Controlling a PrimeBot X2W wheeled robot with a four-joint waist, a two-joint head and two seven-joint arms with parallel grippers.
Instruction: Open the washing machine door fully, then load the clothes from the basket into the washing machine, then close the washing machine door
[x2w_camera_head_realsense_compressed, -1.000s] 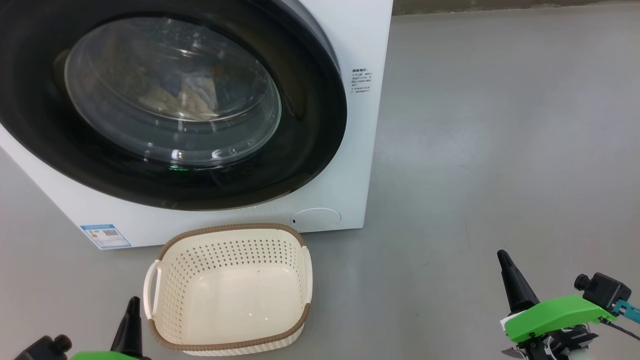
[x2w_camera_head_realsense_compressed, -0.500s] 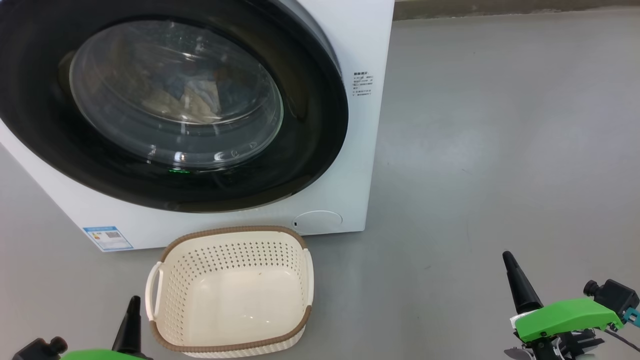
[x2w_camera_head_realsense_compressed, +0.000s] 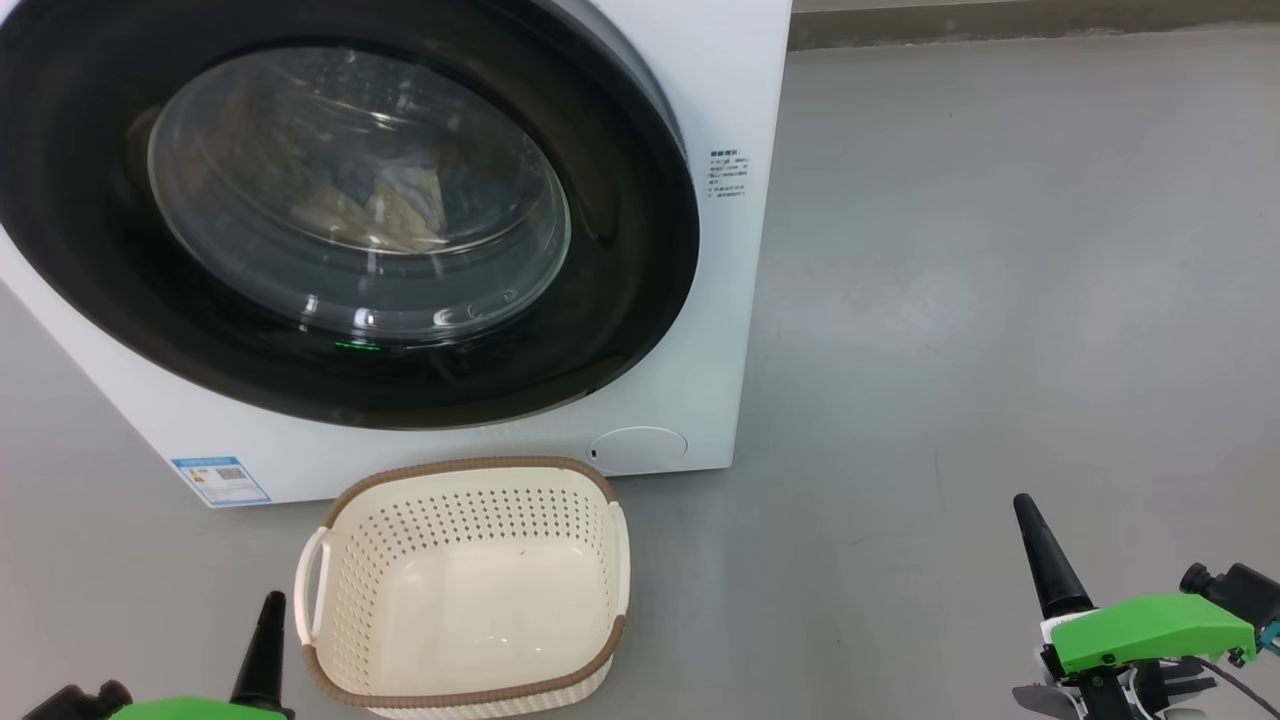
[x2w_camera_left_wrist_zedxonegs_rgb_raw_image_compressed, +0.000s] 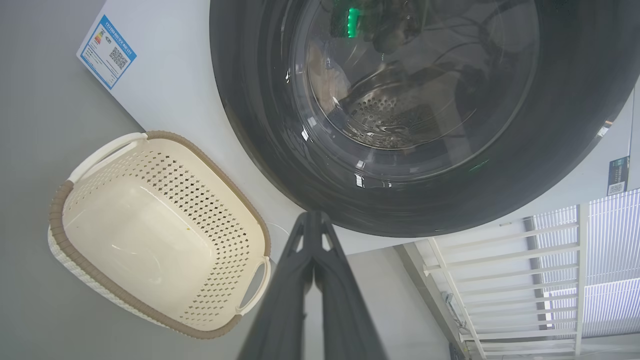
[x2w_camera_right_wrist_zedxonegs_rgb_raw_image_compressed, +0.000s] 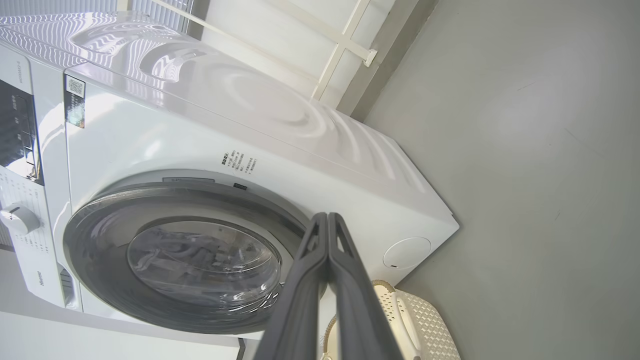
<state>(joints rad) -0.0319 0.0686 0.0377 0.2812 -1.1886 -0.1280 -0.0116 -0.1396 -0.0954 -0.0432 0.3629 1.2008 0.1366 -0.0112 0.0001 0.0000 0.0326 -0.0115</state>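
Right end effector (x2w_camera_head_realsense_compressed: 1026, 512) still over floor (x2w_camera_head_realsense_compressed: 950, 300), basket (x2w_camera_head_realsense_compressed: 470, 465) rim beside washer (x2w_camera_head_realsense_compressed: 725, 90)

basket (x2w_camera_head_realsense_compressed: 470, 466) on floor (x2w_camera_head_realsense_compressed: 1000, 300) just in front of washing machine (x2w_camera_head_realsense_compressed: 730, 80), below its door (x2w_camera_head_realsense_compressed: 640, 280). door flush on machine front, clothes (x2w_camera_head_realsense_compressed: 385, 200) inside machine behind it.

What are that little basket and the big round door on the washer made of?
The basket looks like moulded cream plastic: smooth and slightly shiny, with rows of punched holes. Its brown rim seems to be plastic that only imitates weave. The washing machine door appears to be glossy black plastic, mirror-like with reflections, around a clear bulging window, probably glass.
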